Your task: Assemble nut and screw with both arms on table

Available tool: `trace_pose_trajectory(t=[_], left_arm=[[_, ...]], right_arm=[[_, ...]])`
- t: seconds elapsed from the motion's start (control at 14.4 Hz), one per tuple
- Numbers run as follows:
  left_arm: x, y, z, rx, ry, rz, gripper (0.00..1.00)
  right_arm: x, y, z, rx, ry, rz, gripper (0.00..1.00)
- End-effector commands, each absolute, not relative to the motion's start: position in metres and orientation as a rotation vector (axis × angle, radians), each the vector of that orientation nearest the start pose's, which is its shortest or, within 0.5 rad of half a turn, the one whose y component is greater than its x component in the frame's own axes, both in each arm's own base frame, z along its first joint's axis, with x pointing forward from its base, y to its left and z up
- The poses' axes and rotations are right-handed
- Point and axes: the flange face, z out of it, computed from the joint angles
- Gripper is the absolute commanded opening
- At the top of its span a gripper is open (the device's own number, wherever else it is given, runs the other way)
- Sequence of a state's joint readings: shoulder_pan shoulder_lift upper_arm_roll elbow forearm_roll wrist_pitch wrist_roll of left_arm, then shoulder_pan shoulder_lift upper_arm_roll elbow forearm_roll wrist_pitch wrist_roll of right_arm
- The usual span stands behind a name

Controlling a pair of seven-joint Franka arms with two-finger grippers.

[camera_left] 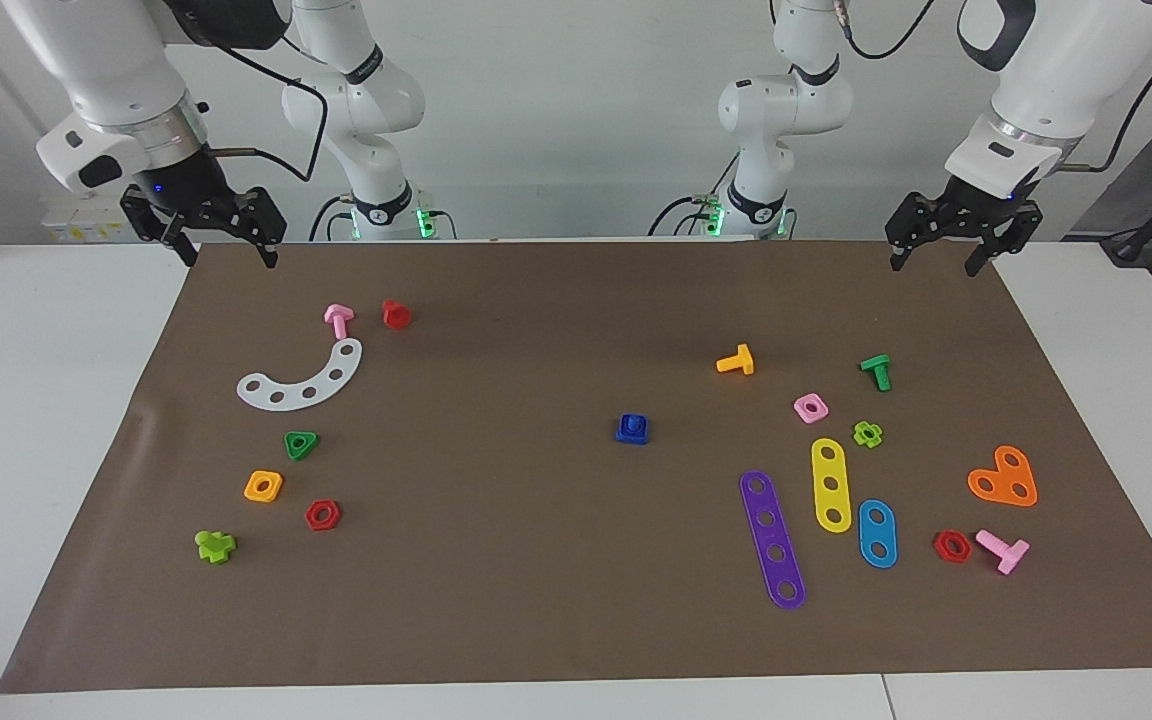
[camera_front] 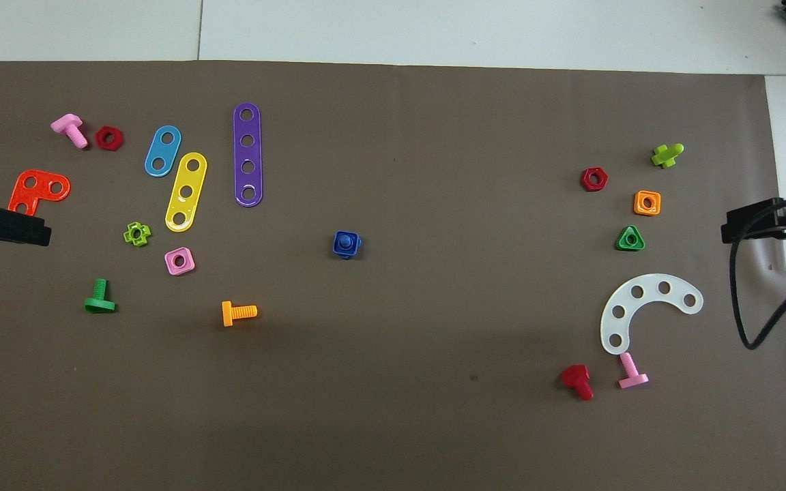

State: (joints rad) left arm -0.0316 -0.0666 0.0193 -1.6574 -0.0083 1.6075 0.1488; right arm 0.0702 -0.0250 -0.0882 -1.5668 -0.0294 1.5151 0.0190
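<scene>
The dark blue square nut sits on the dark blue screw as one piece, lying in the middle of the brown mat. In the overhead view the screw's shaft end shows in the hole of the nut. My right gripper is open and empty, raised over the mat's short side at the right arm's end. My left gripper is open and empty, raised over the short side at the left arm's end. The right arm waits; the left arm moves slowly. Their tips show in the overhead view, left and right.
Toward the left arm's end lie an orange screw, a pink nut, a green screw and purple, yellow and blue strips. Toward the right arm's end lie a white curved strip, a green triangular nut and an orange nut.
</scene>
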Motion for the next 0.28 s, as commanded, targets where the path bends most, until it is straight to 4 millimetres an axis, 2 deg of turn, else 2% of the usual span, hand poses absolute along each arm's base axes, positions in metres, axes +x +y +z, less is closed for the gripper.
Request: trace_pose_trajectory(t=[0.0, 0.21], left_arm=[[0.5312, -0.0072, 0.6245, -3.157, 0.259, -0.010, 1.00], [0.5311, -0.0063, 0.6243, -3.157, 0.257, -0.008, 1.00]], right_arm=[[0.5358, -0.0146, 0.6367, -3.154, 0.059, 0.029, 1.00], [0.5358, -0.0146, 0.6360, -3.154, 0.056, 0.032, 1.00]])
